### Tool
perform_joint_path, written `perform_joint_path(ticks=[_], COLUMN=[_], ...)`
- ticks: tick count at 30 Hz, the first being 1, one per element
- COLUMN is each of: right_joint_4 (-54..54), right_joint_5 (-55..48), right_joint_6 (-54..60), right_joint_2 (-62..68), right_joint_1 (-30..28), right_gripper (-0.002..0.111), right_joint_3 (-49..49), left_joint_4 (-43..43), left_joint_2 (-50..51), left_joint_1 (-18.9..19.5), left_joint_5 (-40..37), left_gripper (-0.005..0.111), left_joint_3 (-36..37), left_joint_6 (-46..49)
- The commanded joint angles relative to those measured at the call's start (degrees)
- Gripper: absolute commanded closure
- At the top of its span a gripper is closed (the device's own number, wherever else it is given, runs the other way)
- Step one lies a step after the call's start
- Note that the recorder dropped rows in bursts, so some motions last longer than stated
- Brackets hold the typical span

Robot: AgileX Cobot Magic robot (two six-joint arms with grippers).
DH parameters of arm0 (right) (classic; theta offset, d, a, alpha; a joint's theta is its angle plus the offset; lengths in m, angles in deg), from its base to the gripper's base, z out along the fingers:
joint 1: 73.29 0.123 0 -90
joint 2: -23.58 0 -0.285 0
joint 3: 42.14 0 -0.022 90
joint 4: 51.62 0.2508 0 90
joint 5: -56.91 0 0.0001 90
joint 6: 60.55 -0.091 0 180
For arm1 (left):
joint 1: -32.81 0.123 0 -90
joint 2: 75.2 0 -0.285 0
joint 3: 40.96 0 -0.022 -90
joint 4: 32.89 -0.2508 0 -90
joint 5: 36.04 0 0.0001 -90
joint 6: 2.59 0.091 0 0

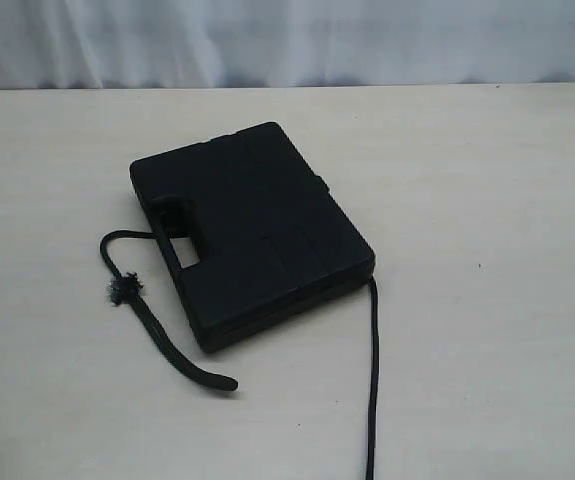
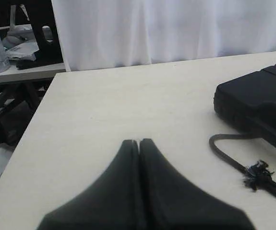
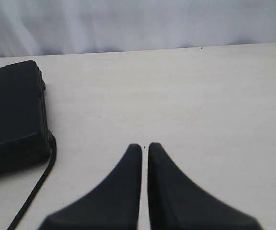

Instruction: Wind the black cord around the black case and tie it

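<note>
Nearest me, the black cord [image 1: 372,400] runs from the front edge of the table [image 1: 487,180] up to the right corner of the black case [image 1: 252,230]; it seems to pass beneath the case, which lies flat mid-table, and comes out by the handle slot [image 1: 182,243], curling past a frayed tuft [image 1: 124,289] to a free end. Both arms hang off empty; the left gripper [image 2: 138,143] has its fingers pressed together, and the right gripper [image 3: 145,148] shows only a sliver between. To my eye the wrap is not begun; each should open wide, take the cord just beside the case, clear of the tuft, and lift evenly so the case doesn't slide.
</note>
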State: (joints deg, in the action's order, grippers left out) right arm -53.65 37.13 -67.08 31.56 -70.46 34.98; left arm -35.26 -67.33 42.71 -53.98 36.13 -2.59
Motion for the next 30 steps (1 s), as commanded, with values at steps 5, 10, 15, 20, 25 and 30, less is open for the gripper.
perform_joint_path(ticks=[5, 10, 15, 20, 25, 30], right_joint_4=[0.1, -3.5, -15.6, -29.2, -41.3, -51.2], right_joint_5=[0.4, 0.4, 0.4, 0.4, 0.4, 9.2], right_joint_6=[0.1, 0.1, 0.3, 0.3, 0.3, -0.1], right_joint_2=[-0.2, -0.2, -0.2, -0.2, -0.2, -0.2], right_joint_1=[-0.3, -0.3, -0.3, -0.3, -0.3, -0.3], right_gripper=[0.104, 0.104, 0.104, 0.104, 0.104, 0.104], right_joint_3=[0.1, 0.1, 0.1, 0.1, 0.1, 0.1], left_joint_4=[-4.4, -16.9, -18.4, -7.5, 0.2, 0.2], left_joint_2=[-0.1, -0.1, -0.1, -0.1, -0.1, -0.1], left_joint_1=[0.0, 0.0, 0.0, 0.0, 0.0, 0.0], left_joint_5=[0.8, 5.4, 16.2, 29.4, 39.3, 42.0], left_gripper=[0.107, 0.107, 0.107, 0.107, 0.107, 0.107], left_joint_3=[0.1, 0.1, 0.1, 0.1, 0.1, 0.1], left_joint_6=[0.6, 0.6, 0.6, -14.4, -25.9, -32.0])
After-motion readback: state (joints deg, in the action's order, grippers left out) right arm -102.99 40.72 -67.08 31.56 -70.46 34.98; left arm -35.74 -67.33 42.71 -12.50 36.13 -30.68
